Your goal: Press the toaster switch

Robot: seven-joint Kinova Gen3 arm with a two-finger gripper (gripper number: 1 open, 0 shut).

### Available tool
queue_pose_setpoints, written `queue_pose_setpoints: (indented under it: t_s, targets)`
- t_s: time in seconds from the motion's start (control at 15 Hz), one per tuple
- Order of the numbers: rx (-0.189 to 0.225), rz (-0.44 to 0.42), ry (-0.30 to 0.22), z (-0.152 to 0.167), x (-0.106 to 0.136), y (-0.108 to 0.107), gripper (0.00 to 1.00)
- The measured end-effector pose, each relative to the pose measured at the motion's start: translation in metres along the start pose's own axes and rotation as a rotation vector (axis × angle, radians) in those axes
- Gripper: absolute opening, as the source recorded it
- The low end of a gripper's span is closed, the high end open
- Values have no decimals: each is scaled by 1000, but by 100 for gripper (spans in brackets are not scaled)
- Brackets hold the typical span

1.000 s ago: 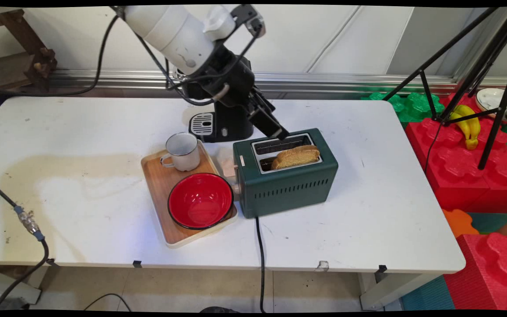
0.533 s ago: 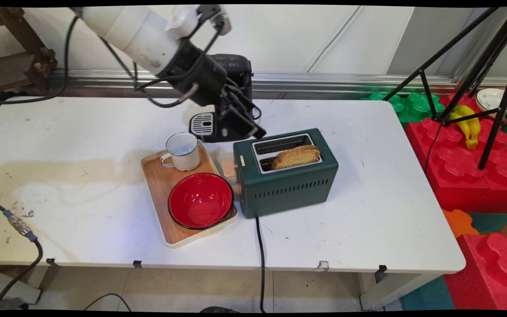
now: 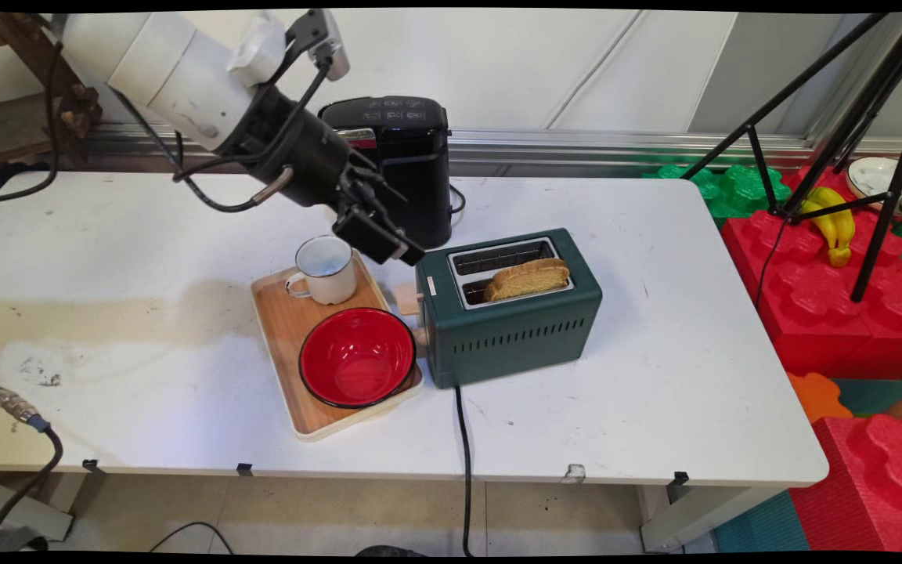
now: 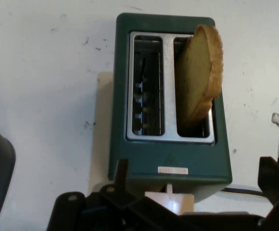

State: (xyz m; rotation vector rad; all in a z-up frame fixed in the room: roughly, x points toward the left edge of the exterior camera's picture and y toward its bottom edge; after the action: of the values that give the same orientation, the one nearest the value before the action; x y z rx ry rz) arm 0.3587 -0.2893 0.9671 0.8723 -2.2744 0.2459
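Observation:
A dark green two-slot toaster [image 3: 510, 313] stands mid-table, with a slice of brown bread [image 3: 528, 279] sticking out of its near slot; the far slot is empty. My gripper [image 3: 402, 252] hangs open just off the toaster's left end, above its beige lever [image 3: 406, 298] and holding nothing. In the hand view the toaster [image 4: 130, 96] lies straight ahead with the bread [image 4: 202, 72] in the right slot. The lever [image 4: 171, 201] sits low between the fingers of my gripper [image 4: 197, 175].
Left of the toaster lies a wooden tray [image 3: 279, 313] carrying a white enamel mug [image 3: 327, 270] and a red bowl [image 3: 357, 356]. A black coffee machine [image 3: 408, 157] stands behind. The toaster's cord [image 3: 463, 439] runs over the front edge. A tripod [image 3: 850, 117] and red foam blocks [image 3: 835, 298] are at right.
The gripper has swung left and slightly down, from above the toaster's far slot to just off the toaster's left end beside the mug. Nothing on the table has moved.

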Motion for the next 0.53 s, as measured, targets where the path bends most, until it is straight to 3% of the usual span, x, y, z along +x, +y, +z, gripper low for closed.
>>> queue_pose_setpoints:
  t_s: [0.53]
  targets:
    - [4, -6, -16, 1, -10, 5, 100]
